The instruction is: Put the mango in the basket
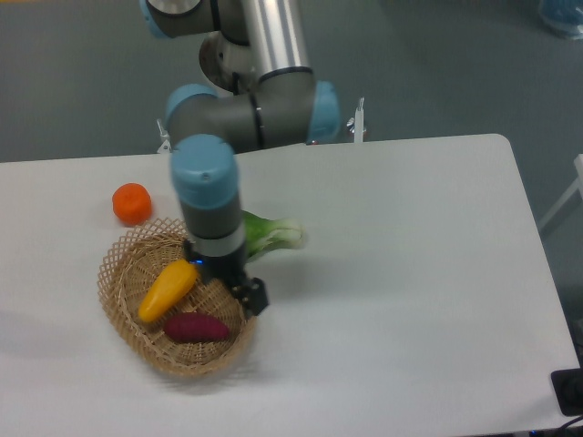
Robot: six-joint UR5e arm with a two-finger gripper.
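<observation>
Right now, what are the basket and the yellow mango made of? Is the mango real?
The basket looks like tan woven straw or wicker: you can see crisscross strands and open holes along its rim. The mango lying inside it is smooth and evenly colored, yellow shading to orange, with a slight sheen. That could be real skin or a plastic toy; this view cannot settle it.

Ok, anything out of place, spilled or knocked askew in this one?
Nothing stands out. The mango lies inside the basket beside the purple sweet potato, the basket sits flat on the table, and the orange fruit and green vegetable rest on the table outside it.
</observation>
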